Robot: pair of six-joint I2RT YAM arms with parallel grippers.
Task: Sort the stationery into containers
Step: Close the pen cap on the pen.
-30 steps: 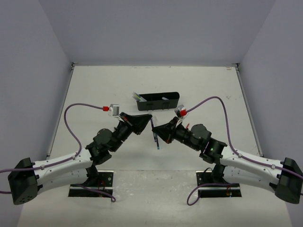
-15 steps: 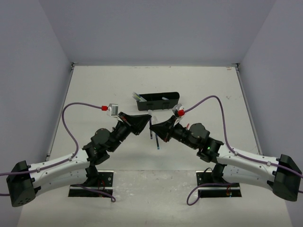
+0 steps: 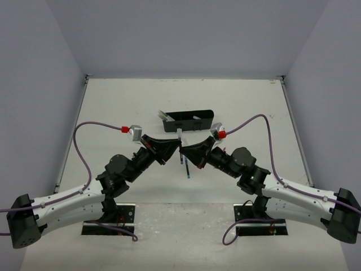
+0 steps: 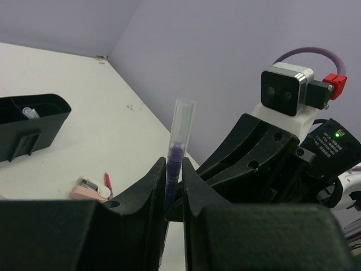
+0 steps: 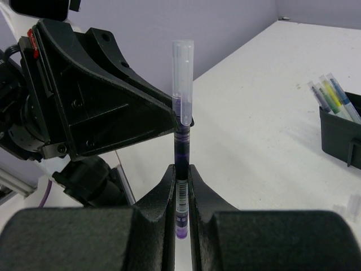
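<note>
A purple pen (image 5: 181,135) with a clear cap (image 4: 184,116) stands upright between both arms, above the table. My right gripper (image 5: 180,169) is shut on its lower barrel. My left gripper (image 4: 174,164) is shut on it just under the cap. In the top view the two grippers meet tip to tip, left gripper (image 3: 177,147), right gripper (image 3: 184,150), with the pen's cap (image 3: 180,135) poking out above them. The black tray (image 3: 189,121) lies just beyond, with yellow-green and blue pens (image 5: 331,97) leaning in its left end.
A pinkish eraser (image 4: 84,192) and a small red pen (image 4: 107,182) lie on the table to the left in the left wrist view. A dark pen (image 3: 186,168) lies on the table below the grippers. The two black base plates sit at the near edge.
Both grippers have risen slightly, still joined on the pen. Its clear cap now shows above them.
</note>
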